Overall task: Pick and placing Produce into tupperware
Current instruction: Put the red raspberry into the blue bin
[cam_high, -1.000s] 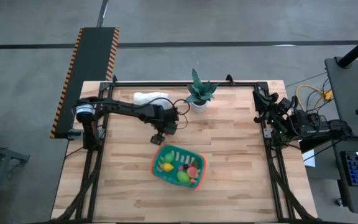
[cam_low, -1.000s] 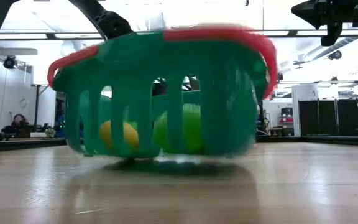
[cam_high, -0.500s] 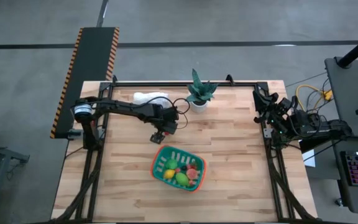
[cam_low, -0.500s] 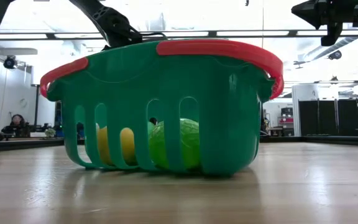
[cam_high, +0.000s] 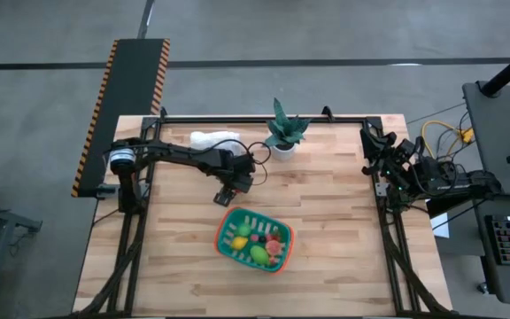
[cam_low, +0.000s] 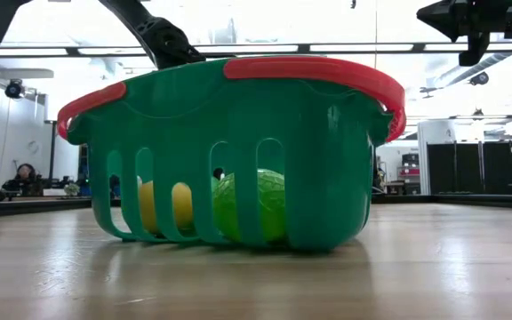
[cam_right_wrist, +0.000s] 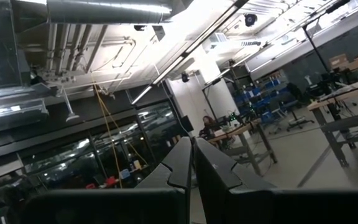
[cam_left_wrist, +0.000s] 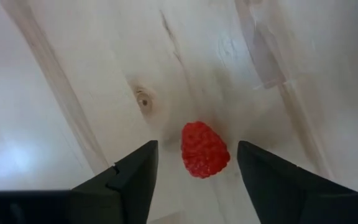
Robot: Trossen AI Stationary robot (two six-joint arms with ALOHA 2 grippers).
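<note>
The container (cam_high: 222, 232) is teal with a red rim and stands on the table's near middle; it fills the low view (cam_low: 238, 116). Inside it lie yellow (cam_high: 237, 241), green (cam_high: 260, 254) and red (cam_high: 274, 245) toy produce. In the low view, the yellow piece (cam_low: 180, 206) and the green piece (cam_low: 269, 204) show through its slots. A red toy raspberry (cam_left_wrist: 204, 149) lies on the wood just beyond the container's far left corner. My left gripper (cam_left_wrist: 196, 144) hangs open over it, one finger on either side, not touching. My right gripper (cam_right_wrist: 192, 142) is shut and parked at the table's right edge (cam_high: 367, 142).
A potted green plant (cam_high: 282, 137) and a rolled white cloth (cam_high: 212, 138) stand at the table's far edge, behind my left arm. Bare wood lies to the right of the container. A person (cam_low: 27, 173) sits far off in the room.
A second ago the container showed blurred and in motion in the low view. It now stands still on the table, and the produce inside has shifted a little. My left gripper has kept its place beyond the container.
</note>
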